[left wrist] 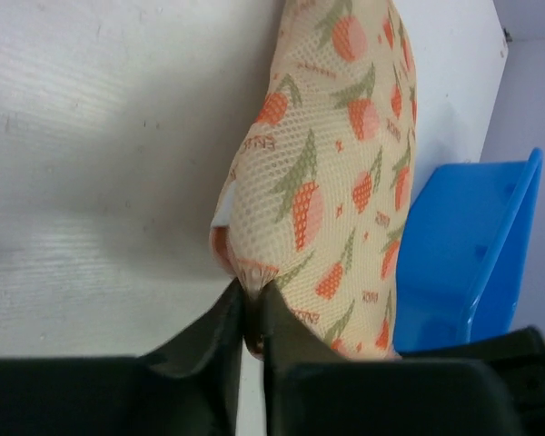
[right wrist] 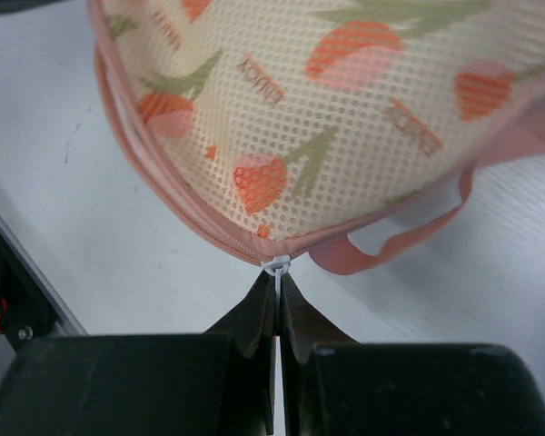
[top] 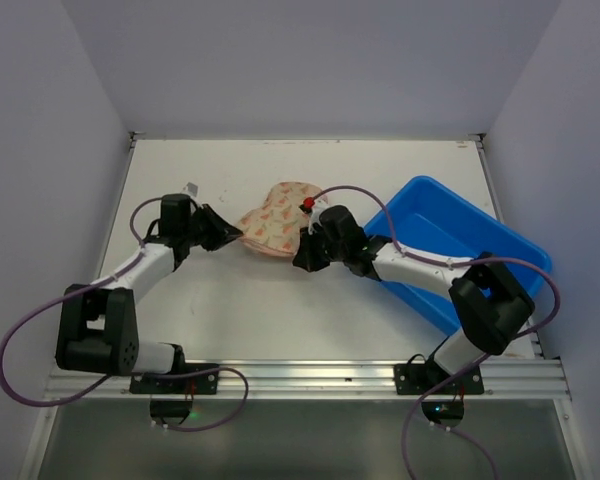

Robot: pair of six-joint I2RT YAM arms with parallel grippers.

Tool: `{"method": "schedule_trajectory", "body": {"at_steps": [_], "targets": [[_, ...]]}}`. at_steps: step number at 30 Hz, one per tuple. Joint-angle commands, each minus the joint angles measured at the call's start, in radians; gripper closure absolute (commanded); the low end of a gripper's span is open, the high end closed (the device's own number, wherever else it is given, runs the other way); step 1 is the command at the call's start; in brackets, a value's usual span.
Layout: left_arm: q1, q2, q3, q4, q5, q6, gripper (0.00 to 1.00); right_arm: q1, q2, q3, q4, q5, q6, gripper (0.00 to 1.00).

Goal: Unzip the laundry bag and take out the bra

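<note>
The laundry bag [top: 277,222] lies mid-table, pale pink mesh with orange-red motifs, zipped all round as far as I can see. My left gripper [top: 225,233] is shut on the bag's left edge; in the left wrist view the laundry bag [left wrist: 331,173] has its fabric pinched between the gripper [left wrist: 252,304] tips. My right gripper [top: 302,252] is at the bag's right side, shut on the white zip pull [right wrist: 277,267] at the seam of the laundry bag [right wrist: 345,109]; the gripper [right wrist: 279,289] jaws are pressed together. The bra is hidden.
A blue plastic tub [top: 460,250] stands at the right, close behind the right arm, also seen as the blue tub [left wrist: 463,245] from the left wrist. A pink loop strap [right wrist: 409,236] hangs off the bag.
</note>
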Motion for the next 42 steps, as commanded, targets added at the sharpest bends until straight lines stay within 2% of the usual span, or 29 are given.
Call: {"method": "schedule_trajectory", "body": {"at_steps": [1,3,4,7,9,15,18,21,24,27,30,31,33,34,36,37,42], "targets": [[0.035,0.081,0.121,0.010,-0.042,0.080,0.79,0.067,0.033,0.085,-0.040,-0.051,-0.028,1.00],[0.035,0.139,0.192,0.010,-0.034,0.084,0.61,0.119,0.100,0.164,-0.032,-0.073,-0.024,1.00],[0.037,0.153,0.210,0.010,-0.025,0.087,0.39,0.133,0.125,0.191,-0.032,-0.079,-0.015,1.00],[0.040,0.163,0.246,0.001,-0.010,0.094,0.05,0.167,0.214,0.283,0.047,-0.103,0.042,1.00],[0.043,0.118,0.237,-0.036,-0.014,0.097,0.00,0.176,0.251,0.337,0.093,-0.108,0.079,1.00],[0.043,-0.109,0.048,-0.077,-0.094,0.051,0.00,0.181,0.342,0.421,0.129,-0.074,0.087,1.00],[0.038,-0.184,-0.058,-0.044,-0.083,-0.011,0.01,0.185,0.360,0.431,0.129,-0.079,0.081,1.00],[0.023,-0.193,-0.104,0.004,-0.030,-0.057,0.03,0.192,0.368,0.428,0.132,-0.077,0.073,1.00],[-0.024,-0.178,-0.109,0.054,-0.036,-0.072,0.05,0.193,0.377,0.431,0.133,-0.077,0.071,1.00],[-0.063,-0.147,-0.109,0.081,-0.048,-0.084,0.14,0.193,0.379,0.434,0.130,-0.076,0.071,1.00],[-0.072,-0.129,-0.116,0.100,-0.060,-0.095,0.37,0.195,0.366,0.428,0.120,-0.074,0.064,1.00],[-0.072,-0.129,-0.121,0.108,-0.066,-0.097,0.56,0.193,0.362,0.423,0.114,-0.070,0.059,1.00],[-0.067,-0.129,-0.112,0.093,-0.085,-0.087,0.72,0.193,0.345,0.400,0.086,-0.062,0.023,1.00],[-0.064,-0.129,-0.103,0.081,-0.095,-0.069,0.84,0.193,0.313,0.385,0.074,-0.048,0.000,1.00],[-0.035,-0.129,-0.083,0.050,-0.083,-0.043,0.97,0.181,0.252,0.320,0.038,-0.015,-0.060,1.00],[-0.025,-0.129,-0.080,0.038,-0.077,-0.031,1.00,0.169,0.230,0.294,0.022,-0.017,-0.068,1.00],[0.052,-0.107,-0.041,-0.034,-0.060,0.048,1.00,0.012,0.075,0.104,-0.103,0.039,-0.062,1.00]]}}
